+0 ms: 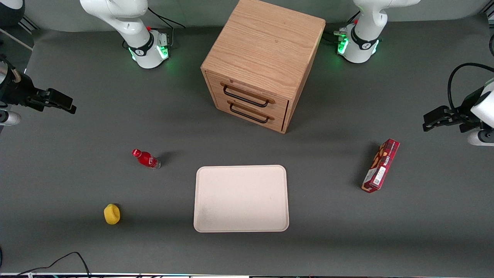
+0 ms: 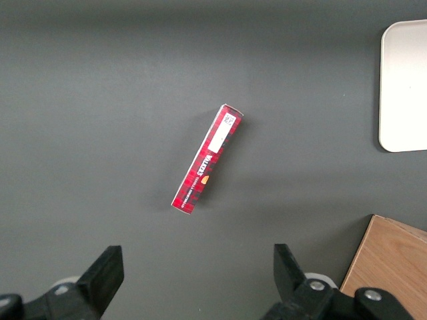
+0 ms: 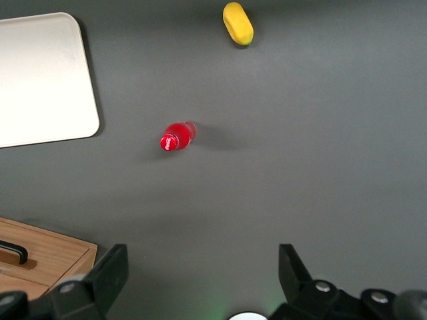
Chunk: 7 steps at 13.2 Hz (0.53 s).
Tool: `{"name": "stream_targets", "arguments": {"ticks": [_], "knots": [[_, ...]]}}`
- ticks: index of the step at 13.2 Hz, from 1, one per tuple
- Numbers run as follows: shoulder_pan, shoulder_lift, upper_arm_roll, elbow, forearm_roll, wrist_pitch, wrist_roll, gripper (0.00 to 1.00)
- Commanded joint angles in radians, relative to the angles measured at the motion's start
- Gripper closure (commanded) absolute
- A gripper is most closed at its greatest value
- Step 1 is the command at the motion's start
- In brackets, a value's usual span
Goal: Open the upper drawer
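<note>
Your gripper (image 1: pixel 58 101) is up in the air at the working arm's end of the table, well away from everything, and it holds nothing. You can see its two black fingers (image 3: pixel 107 277) spread wide apart in the right wrist view, with only gray table (image 1: pixel 77 239) between them. Look toward the middle of the table and you find the wooden cabinet (image 1: pixel 262 61) standing between the two arm bases. Its front has two drawers, one above the other. You want the upper drawer (image 1: pixel 247 94), and it is shut flat with the front of the cabinet. It has a dark bar handle (image 1: pixel 245 97) across it, and nothing is touching that handle. Your lower drawer (image 1: pixel 251 112) sits just under it, shut too. In front of the cabinet, nearer the front camera, lies a pale tray (image 1: pixel 241 199) with nothing on it. You can see a small red bottle (image 1: pixel 146 158) standing between your gripper and the tray. Nearer the front camera than the bottle rests a little yellow thing (image 1: pixel 112 214). Toward the parked arm's end lies a long red box (image 1: pixel 380 165) flat on the table.
</note>
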<state>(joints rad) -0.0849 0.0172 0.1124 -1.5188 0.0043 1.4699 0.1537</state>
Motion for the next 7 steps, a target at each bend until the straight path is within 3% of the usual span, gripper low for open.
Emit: {"name": "stream_targets", "arguments": {"ticks": [1,4,7], "knots": [[0.004,0.006,-0.004,0.011,-0.009,-0.006,-0.019,0.00],[0.002,0.006,-0.002,0.012,0.000,-0.003,-0.019,0.00],[0.002,0.020,0.001,0.011,0.136,-0.006,-0.063,0.00]]}}
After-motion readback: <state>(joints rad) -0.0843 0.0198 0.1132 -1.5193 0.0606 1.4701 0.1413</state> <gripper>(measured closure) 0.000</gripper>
